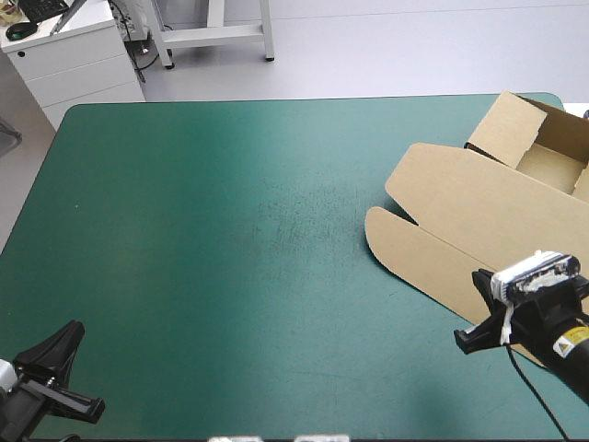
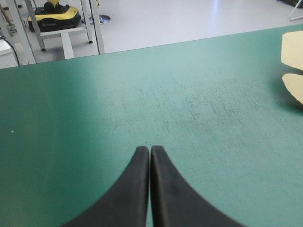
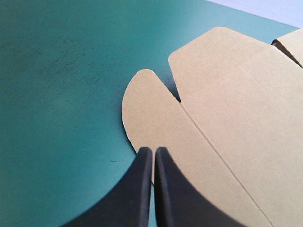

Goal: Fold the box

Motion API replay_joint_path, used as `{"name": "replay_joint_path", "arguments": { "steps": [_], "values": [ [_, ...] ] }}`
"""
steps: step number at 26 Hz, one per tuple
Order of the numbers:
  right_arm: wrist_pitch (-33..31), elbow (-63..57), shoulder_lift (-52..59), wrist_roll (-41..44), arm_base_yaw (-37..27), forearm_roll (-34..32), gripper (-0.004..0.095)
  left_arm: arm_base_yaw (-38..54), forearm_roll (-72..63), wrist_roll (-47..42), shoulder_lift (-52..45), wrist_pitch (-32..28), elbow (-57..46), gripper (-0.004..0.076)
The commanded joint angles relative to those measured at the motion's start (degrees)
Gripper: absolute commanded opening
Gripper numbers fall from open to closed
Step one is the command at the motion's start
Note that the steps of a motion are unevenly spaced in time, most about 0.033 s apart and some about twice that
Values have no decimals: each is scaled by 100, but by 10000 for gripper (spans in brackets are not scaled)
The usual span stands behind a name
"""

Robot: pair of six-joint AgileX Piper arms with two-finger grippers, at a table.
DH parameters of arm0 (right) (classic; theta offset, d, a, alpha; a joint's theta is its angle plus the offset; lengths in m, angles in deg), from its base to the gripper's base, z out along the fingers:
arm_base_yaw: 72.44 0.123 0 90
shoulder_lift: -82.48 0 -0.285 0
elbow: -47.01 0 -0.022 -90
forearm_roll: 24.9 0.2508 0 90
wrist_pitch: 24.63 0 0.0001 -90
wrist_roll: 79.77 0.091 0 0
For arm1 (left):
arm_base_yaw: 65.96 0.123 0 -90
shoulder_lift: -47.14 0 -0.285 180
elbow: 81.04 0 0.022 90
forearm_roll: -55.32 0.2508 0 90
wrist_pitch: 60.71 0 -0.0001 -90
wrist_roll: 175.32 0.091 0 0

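Observation:
The brown box [image 1: 460, 212] lies at the table's right side, its wide lid flat with rounded flaps toward the middle, its tray part [image 1: 548, 166] with raised walls at the far right corner. My right gripper [image 1: 463, 339] is shut and hovers over the lid's near flap; in the right wrist view the gripper [image 3: 153, 150] points its tips just inside the rounded flap edge of the box [image 3: 222, 109]. Far from the box, my left gripper [image 1: 72, 333] sits shut over the near left corner. In its own view the left gripper [image 2: 150, 149] faces bare cover, the box's flaps [image 2: 294, 87] far off to one side.
The teal-green cover [image 1: 230, 230] stretches bare from the left edge to the box. The box's tray part reaches the table's far right edge. A white cabinet [image 1: 74, 55] stands beyond the far left corner.

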Motion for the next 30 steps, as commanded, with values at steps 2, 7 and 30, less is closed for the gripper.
{"name": "replay_joint_path", "arguments": {
  "steps": [2, 7, 30],
  "values": [
    [774, -482, 841, -84, 2, 69, -1, -20, -133, -58, -450, -552, -253, -10],
    [1005, -1049, 1743, -75, 2, 56, -1, -20, -160, -46, -609, -434, -444, -10],
    [458, -1773, 3314, 1478, 2, -897, -20, -20, 24, -22, -605, -149, -721, -10]
  ]
}}
